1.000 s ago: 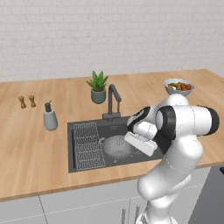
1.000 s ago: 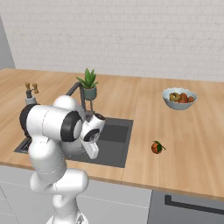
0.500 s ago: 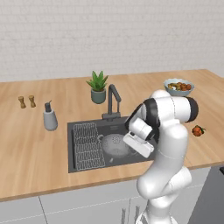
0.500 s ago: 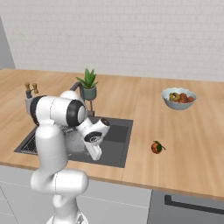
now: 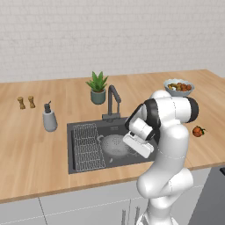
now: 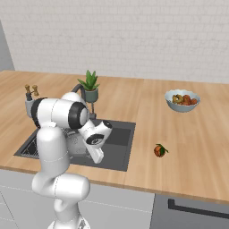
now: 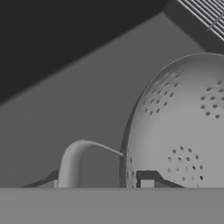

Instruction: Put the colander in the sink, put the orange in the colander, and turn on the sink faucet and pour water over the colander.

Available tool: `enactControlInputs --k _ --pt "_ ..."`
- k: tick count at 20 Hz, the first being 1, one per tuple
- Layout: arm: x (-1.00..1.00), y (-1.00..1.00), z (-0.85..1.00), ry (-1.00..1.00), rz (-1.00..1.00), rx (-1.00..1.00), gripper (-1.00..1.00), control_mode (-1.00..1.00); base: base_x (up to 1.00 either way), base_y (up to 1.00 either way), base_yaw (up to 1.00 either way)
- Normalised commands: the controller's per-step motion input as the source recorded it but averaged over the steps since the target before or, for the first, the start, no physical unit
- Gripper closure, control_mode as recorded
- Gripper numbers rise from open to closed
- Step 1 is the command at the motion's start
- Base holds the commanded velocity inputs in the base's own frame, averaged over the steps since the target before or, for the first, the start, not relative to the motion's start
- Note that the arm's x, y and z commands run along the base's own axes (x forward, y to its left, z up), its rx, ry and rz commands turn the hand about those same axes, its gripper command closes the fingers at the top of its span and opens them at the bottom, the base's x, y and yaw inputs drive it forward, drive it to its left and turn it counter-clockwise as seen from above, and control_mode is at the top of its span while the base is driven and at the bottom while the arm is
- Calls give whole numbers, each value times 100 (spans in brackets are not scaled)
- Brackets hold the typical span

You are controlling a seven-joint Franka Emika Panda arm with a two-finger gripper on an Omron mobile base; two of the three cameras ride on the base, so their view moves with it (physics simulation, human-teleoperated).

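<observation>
Colander [image 5: 113, 144] in sink [image 5: 83, 160] — arm swung clear, orange [image 5: 197, 131] unobscured.

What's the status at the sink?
Gripper low in sink, fingers astride colander rim by handle. Colander sits in basin. Orange on counter, path open.

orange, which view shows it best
The right base view: the orange lies in the open on the counter right of the sink. The left base view has it small beside the arm, near the frame's right edge.
</observation>
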Motion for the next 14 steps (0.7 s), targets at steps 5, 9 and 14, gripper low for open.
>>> enactControlInputs --k 5,9,14 --pt "0 41 -5 0 0 0 -100 -100 0 0 0" --pt "0 36 0 0 0 0 -100 -100 0 0 0" --pt "0 0 0 0 0 0 -100 -100 0 0 0"
